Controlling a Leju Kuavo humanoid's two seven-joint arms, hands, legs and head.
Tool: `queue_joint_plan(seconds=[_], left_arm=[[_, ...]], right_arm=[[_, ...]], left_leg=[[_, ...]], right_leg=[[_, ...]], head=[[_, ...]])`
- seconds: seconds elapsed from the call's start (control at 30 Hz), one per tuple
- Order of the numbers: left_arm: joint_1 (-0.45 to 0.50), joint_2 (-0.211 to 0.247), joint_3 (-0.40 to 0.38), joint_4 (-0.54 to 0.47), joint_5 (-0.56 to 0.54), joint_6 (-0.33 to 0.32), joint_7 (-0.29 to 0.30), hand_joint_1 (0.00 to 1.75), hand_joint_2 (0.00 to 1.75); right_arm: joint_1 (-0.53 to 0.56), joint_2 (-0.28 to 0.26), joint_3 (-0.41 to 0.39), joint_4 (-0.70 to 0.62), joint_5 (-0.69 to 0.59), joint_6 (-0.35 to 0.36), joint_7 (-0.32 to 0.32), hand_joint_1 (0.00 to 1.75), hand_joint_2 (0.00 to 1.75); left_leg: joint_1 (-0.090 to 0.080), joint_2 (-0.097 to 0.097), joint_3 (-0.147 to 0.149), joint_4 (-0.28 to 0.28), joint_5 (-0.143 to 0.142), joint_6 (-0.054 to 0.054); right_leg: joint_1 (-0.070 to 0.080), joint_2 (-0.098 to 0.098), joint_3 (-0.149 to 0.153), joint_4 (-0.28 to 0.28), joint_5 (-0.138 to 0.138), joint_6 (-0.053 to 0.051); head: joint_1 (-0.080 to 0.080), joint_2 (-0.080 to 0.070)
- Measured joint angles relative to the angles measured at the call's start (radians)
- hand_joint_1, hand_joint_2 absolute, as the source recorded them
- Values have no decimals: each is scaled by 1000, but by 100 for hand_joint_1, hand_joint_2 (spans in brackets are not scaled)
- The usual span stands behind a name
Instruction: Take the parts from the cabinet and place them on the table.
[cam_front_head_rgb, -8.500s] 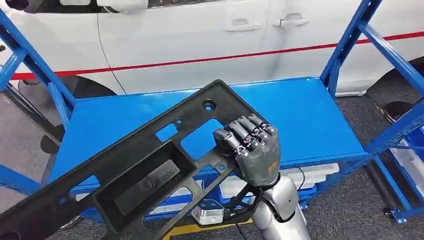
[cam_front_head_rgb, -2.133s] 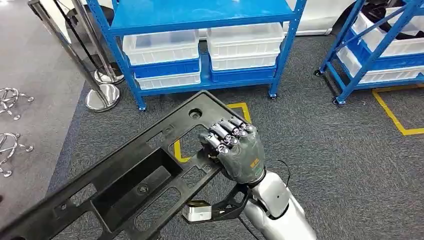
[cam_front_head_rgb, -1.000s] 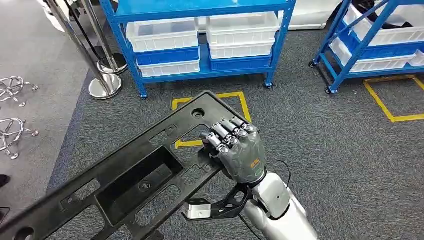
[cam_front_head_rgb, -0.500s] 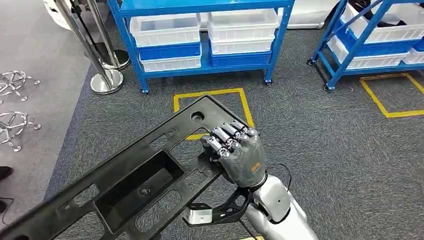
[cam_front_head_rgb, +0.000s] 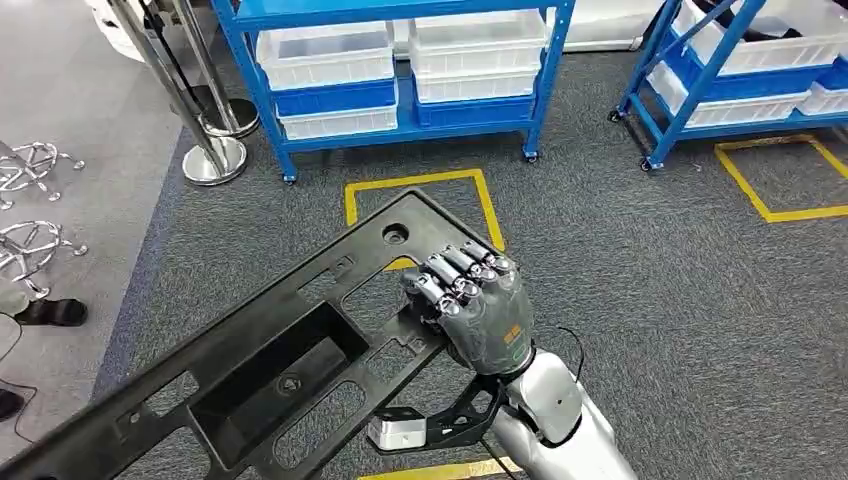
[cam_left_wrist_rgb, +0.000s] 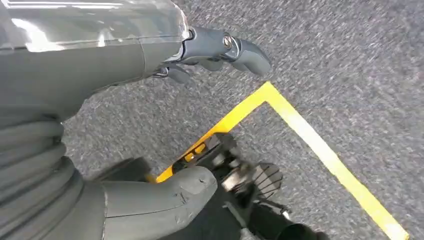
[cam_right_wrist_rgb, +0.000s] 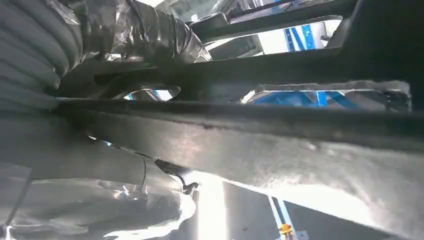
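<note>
Black plastic is filling the lower left of the head view: a long part (cam_front_head_rgb: 270, 350), riding slanted over the carpet (cam_front_head_rgb: 640, 290). Fingers of the right hand (cam_front_head_rgb: 470, 305) are curling over its right rail, probably to steady it while carrying. Blue shelves (cam_front_head_rgb: 400, 70) are standing beyond. Hanging beside a yellow floor line (cam_left_wrist_rgb: 310, 145), the left hand (cam_left_wrist_rgb: 150, 115) is holding nothing, fingers apart.
</note>
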Motion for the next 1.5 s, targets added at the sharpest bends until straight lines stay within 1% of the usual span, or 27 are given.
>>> queue_joint_plan(seconds=[0.1,0.13,0.2,0.27,0.3,0.37,0.43,0.47,0.6,0.67,0.77,0.8,0.83,0.9,0.93,0.97,1.0,1.1,1.13,1.2,1.27,1.3,1.33,1.37,1.43,1.47,1.5], left_arm=[[2,0,0,0,0,0,1,0,175],[2,0,0,0,0,-1,0,0,175],[-1,0,0,0,0,-1,0,0,175],[1,0,0,0,1,-1,2,0,175],[2,0,0,0,1,-2,3,0,175],[2,0,0,0,3,-5,6,0,175],[-1,-2,0,0,5,-9,7,0,175],[-4,-2,0,0,8,-10,7,0,175],[-18,-2,0,0,20,-15,2,0,175],[-22,-2,-1,0,19,-14,1,0,175],[-25,10,-2,0,15,-13,2,0,175],[-25,15,-3,0,16,-17,2,0,175],[-25,17,-4,0,20,-19,2,0,175],[-28,22,-5,0,21,-19,3,0,175],[-30,26,-6,0,22,-19,5,0,175],[-30,29,-7,0,22,-19,6,0,175],[-30,31,-8,0,22,-19,8,0,175],[-29,32,-8,0,22,-18,10,0,175],[-30,31,-9,0,22,-18,10,0,175],[-32,32,-10,0,22,-18,10,0,175],[-27,32,-10,0,22,-18,10,0,175],[-25,33,-10,0,23,-18,10,0,175],[-25,33,-10,0,25,-18,8,0,175],[-25,33,-10,0,28,-19,7,0,175],[-27,32,-10,0,33,-23,2,0,175],[-28,31,-10,0,34,-26,2,0,175],[-28,31,-10,0,34,-26,2,0,175]], right_arm=[[0,0,0,0,0,0,0,175,175],[0,-1,0,0,0,0,0,175,175],[0,-1,0,0,0,0,0,175,175],[3,-4,0,2,0,0,0,175,175],[3,-7,0,3,0,0,0,175,175],[1,-17,0,7,-3,6,0,175,175],[-11,-27,5,9,-13,19,2,175,175],[-20,-31,7,10,-23,21,2,175,175],[-33,-42,15,8,-79,31,0,175,175],[-38,-45,21,7,-91,32,0,175,175],[-31,-50,21,-3,-96,21,3,175,175],[-29,-53,21,-6,-97,19,0,175,175],[-28,-55,21,-7,-98,19,0,175,175],[-29,-57,21,-11,-97,21,-2,175,175],[-29,-57,21,-14,-97,22,-3,175,175],[-30,-56,22,-18,-97,23,-3,175,175],[-34,-56,23,-20,-97,27,-4,175,175],[-33,-55,27,-26,-94,34,-3,175,175],[-33,-55,27,-29,-93,34,-3,175,175],[-35,-56,27,-31,-93,34,-4,175,175],[-34,-56,28,-32,-93,34,-3,175,175],[-32,-57,28,-32,-93,34,-3,175,175],[-31,-57,28,-32,-92,35,-3,175,175],[-31,-57,28,-32,-90,39,-3,175,175],[-32,-57,28,-32,-87,42,-1,175,175],[-34,-57,28,-34,-85,45,0,175,175],[-38,-56,29,-35,-84,46,0,175,175]], left_leg=[[-3,0,-11,-14,10,18],[7,5,-3,-26,23,27],[6,5,-14,-28,33,40],[3,6,-26,-23,37,42],[3,6,-31,-19,38,42],[4,5,-38,-9,37,41],[5,3,-41,4,30,32],[1,3,-49,11,26,26],[-1,8,-61,19,28,9],[3,3,-72,47,-2,-2],[9,3,-163,255,-107,-14],[9,3,-189,310,-120,-16],[9,3,-193,317,-106,-16],[9,-2,-134,196,-22,-9],[9,-21,-92,106,23,-3],[10,-72,-66,41,31,4],[10,-83,-57,27,30,6],[4,-59,-56,18,30,13],[12,-47,-52,-4,42,22],[12,-22,-45,-18,52,35],[6,3,-49,-16,52,37],[4,18,-52,-15,51,37],[4,31,-54,-13,51,37],[4,43,-55,-12,51,36],[4,64,-55,-5,45,33],[2,72,-55,2,41,28],[-8,80,-60,13,34,21]], right_leg=[[-2,-1,0,-6,13,20],[-2,-1,-5,7,3,23],[-3,2,-46,95,-71,28],[-5,1,-114,257,-146,34],[-6,1,-128,295,-151,36],[-7,1,-88,234,-101,37],[-8,-1,8,61,-21,33],[-4,-1,26,29,-40,26],[1,6,13,14,-31,6],[-6,10,18,3,-23,-7],[-4,20,14,3,-21,-11],[-4,26,13,4,-21,-11],[-4,34,13,6,-20,-11],[-4,56,14,9,-20,-11],[-4,65,14,10,-20,-10],[-8,71,13,10,-18,-8],[-5,84,7,12,-14,0],[-14,112,-3,1,2,24],[-7,120,-3,1,2,30],[-1,34,-34,64,-49,29],[-4,12,-101,210,-122,31],[-6,10,-129,271,-143,33],[-6,7,-135,287,-139,34],[-6,4,-116,258,-114,34],[-5,-19,-23,99,-37,31],[-1,-71,23,15,-24,27],[13,-83,27,0,-33,21]], head=[[0,0],[1,0],[1,0],[1,0],[1,0],[1,0],[1,0],[1,0],[1,0],[1,0],[0,0],[0,0],[0,0],[0,0],[0,0],[1,0],[1,0],[0,0],[1,0],[2,0],[2,0],[2,0],[1,0],[2,0],[2,0],[2,0],[2,0]])
